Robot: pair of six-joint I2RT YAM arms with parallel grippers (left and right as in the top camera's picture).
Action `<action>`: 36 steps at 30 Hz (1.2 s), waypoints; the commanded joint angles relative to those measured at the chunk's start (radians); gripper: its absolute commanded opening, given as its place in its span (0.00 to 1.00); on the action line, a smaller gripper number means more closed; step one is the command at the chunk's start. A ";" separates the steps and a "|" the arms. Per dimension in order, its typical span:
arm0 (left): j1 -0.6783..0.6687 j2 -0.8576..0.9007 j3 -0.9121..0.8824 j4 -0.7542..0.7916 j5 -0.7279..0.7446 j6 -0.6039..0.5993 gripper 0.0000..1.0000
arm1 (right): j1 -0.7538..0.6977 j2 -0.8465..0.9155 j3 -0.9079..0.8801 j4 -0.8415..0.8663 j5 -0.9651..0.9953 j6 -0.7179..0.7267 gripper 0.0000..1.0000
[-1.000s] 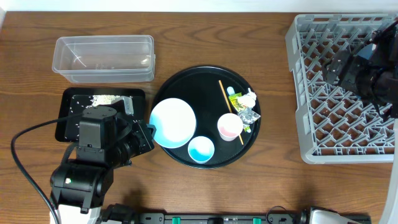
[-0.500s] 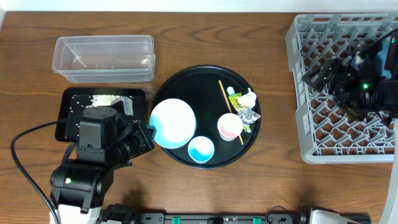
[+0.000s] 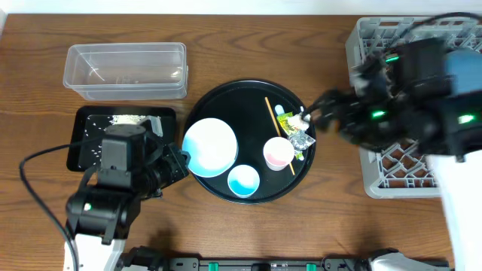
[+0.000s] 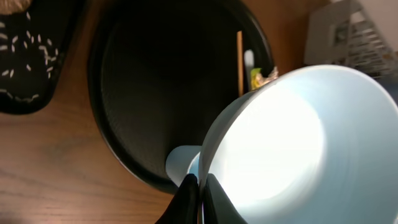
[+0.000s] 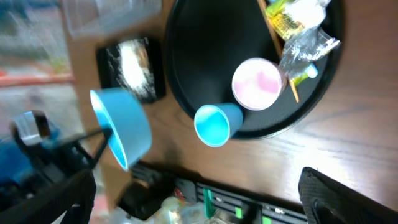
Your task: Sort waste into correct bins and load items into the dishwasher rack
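The large bowl, blue outside and white-looking inside (image 3: 209,148), sits at the left edge of the round black tray (image 3: 241,102) in the middle of the overhead view. It is roughly upright, and the left gripper (image 4: 198,188) is clamped on its rim, both fingers pressed together over the thin wall. Whether the bowl's foot touches the tray I cannot tell. That pinch on a smooth rim is the first risk. The bowl is wide and hangs from one small contact, so it could swivel or slip out on the long carry to the grey plastic grid rack (image 3: 399,177) at the far right of the frame. Just to the bowl's lower right stands the small light blue bowl (image 3: 243,181), near enough to be clipped if the big bowl swings low. Further right lie the small pink cup (image 3: 279,153), the thin wooden stick (image 3: 273,117), the crumpled foil wrappers (image 3: 300,138) and the white tissue wad (image 3: 303,116). The right gripper (image 3: 322,113), jaws wide apart and holding nothing, shows blurred just beside them. Open fingers lowered there could topple the cup or pinch the stick along with a wrapper, and two arms over one tray could collide. The shallow black rectangular tray (image 3: 79,154) with rice and the clear rectangular plastic tub (image 3: 124,71) lie at upper left, well apart from the wrappers.
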 commanded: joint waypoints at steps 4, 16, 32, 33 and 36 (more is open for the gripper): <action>-0.003 0.049 0.020 -0.037 -0.001 -0.013 0.06 | 0.305 0.093 0.000 0.059 0.259 0.127 0.99; -0.003 0.053 0.020 -0.043 0.044 -0.013 0.06 | 0.457 0.343 0.000 0.120 0.263 0.126 0.83; -0.003 0.055 0.020 -0.043 0.052 -0.013 0.06 | 0.457 0.341 0.001 0.145 0.234 0.122 0.47; -0.003 0.055 0.020 -0.043 0.052 -0.013 0.06 | 0.457 0.341 0.001 0.145 0.234 0.123 0.43; -0.003 0.055 0.020 -0.043 0.051 -0.013 0.06 | 0.457 0.341 0.001 0.145 0.234 0.131 0.32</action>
